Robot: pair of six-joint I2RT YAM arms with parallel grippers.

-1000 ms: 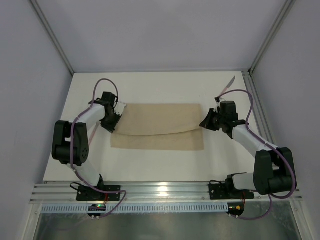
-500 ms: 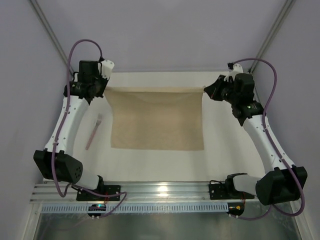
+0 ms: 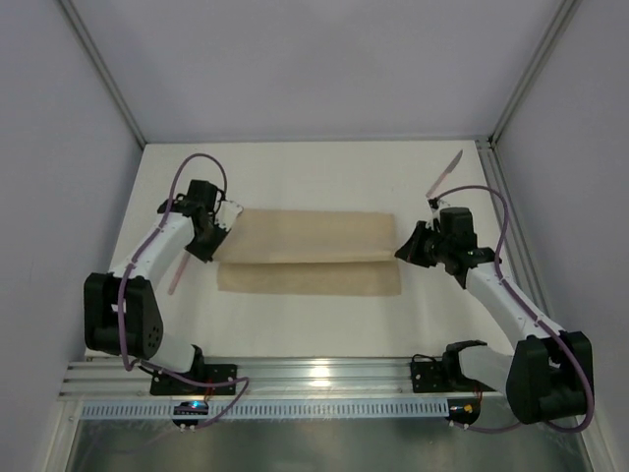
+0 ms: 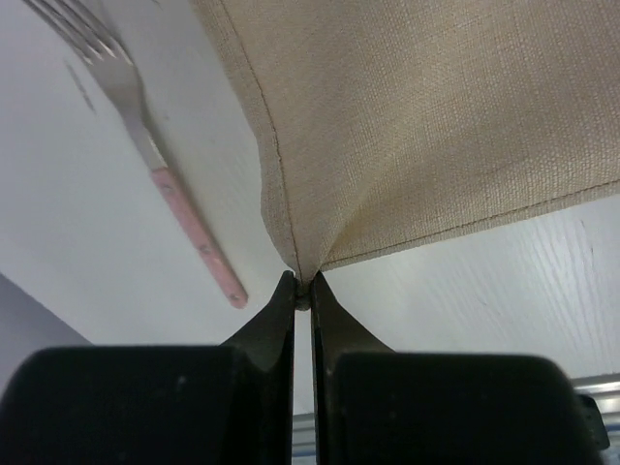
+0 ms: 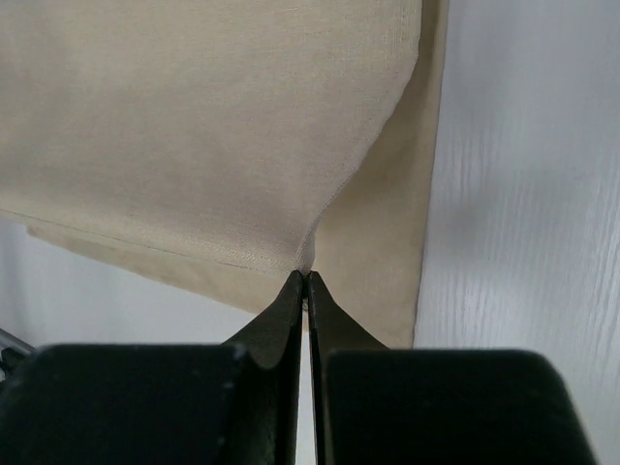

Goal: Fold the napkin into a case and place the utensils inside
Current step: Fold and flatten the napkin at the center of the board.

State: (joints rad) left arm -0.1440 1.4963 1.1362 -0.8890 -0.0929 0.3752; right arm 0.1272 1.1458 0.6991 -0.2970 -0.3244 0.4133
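The left pincer [image 4: 301,291] and right pincer [image 5: 306,281], each shut tight on a napkin [image 3: 310,251] corner, have carried its far edge down to mid-frame; first fold seems nearly laid.

Watching my feed, the white table [image 3: 314,172] had a faint wood grain and sat boxed in by plain lavender-grey panels: the back wall [image 3: 314,69] at 12 o'clock, plus the 9 o'clock wall [image 3: 39,197] and the 3 o'clock wall [image 3: 590,147]. Two aluminium struts [image 3: 103,74] slanted up at about 11 and 1. At 6 o'clock a slotted rail [image 3: 275,372] crossed the near edge, with a glare spot [image 3: 319,374] mid-way and a brushed-metal sheet [image 3: 324,444] below it. Light was soft and even.
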